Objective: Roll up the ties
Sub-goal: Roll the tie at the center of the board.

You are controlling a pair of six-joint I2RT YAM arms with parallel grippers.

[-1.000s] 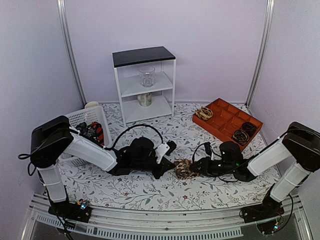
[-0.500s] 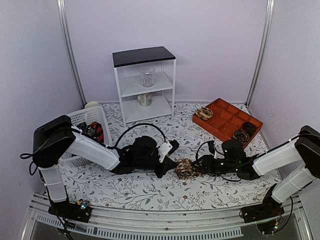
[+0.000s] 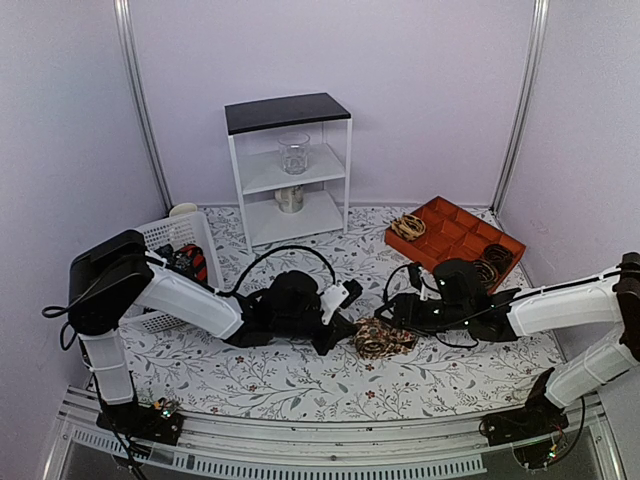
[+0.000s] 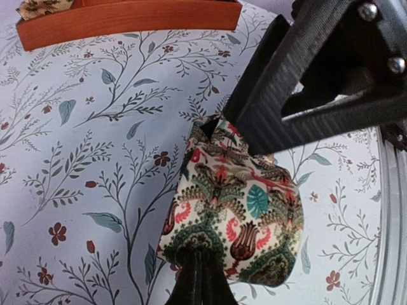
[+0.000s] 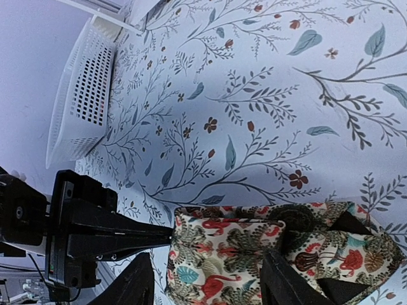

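One tie [image 3: 380, 339], cream with red, teal and dark green print, lies as a loose partial roll at the table's middle front. My left gripper [image 3: 343, 327] comes from the left and is shut on its near edge; in the left wrist view the fingers [image 4: 198, 276] pinch the tie [image 4: 232, 210]. My right gripper [image 3: 402, 318] is open at the roll's right side. In the right wrist view its fingers [image 5: 138, 286] straddle the tie [image 5: 254, 244], one resting on the fabric. Other rolled ties [image 3: 488, 268] sit in the orange tray [image 3: 455, 228].
A white shelf unit [image 3: 290, 170] with a glass jar [image 3: 294, 153] and a tin stands at the back. A white basket [image 3: 165, 245] holding red and dark fabric sits at the left. The orange tray is at the back right. The tablecloth has a floral print.
The tie roll has shifted slightly right and spread wider. My left gripper followed it to the right. My right arm has risen a little, its gripper sliding left and back against the roll.
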